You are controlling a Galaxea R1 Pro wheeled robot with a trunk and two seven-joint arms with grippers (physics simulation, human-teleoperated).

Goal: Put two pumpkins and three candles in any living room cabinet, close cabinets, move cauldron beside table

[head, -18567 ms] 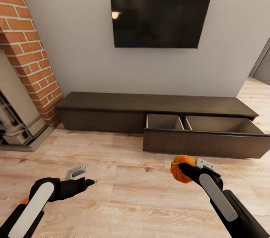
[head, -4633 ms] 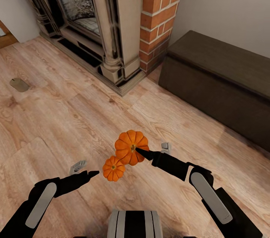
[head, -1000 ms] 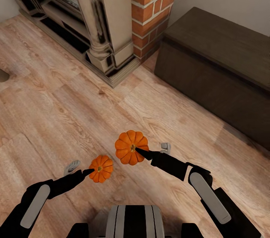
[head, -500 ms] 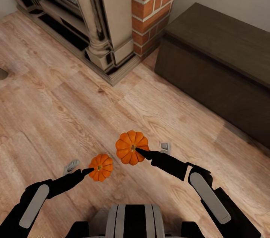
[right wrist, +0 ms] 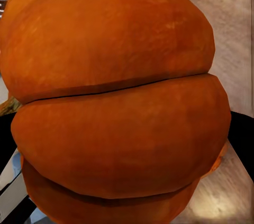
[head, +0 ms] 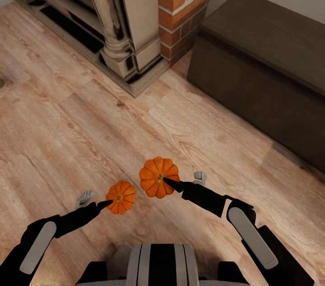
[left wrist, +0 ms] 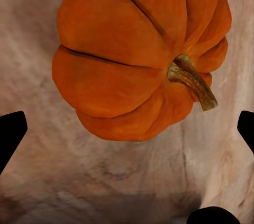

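Right gripper [head: 180, 181] clenched on larger pumpkin [head: 158, 177]; left gripper [head: 95, 201] spread beside smaller pumpkin [head: 120, 196] on floor, short of cabinet [head: 266, 83]. Risk: nudging it aside through off-centre closure.

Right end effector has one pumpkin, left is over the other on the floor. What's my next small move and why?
Probably lower the left end effector straight down around the second pumpkin and then shut it. In the left wrist view that pumpkin lies on the wooden floor ahead of the open fingertips, not yet between them. The right end effector already holds the first pumpkin.
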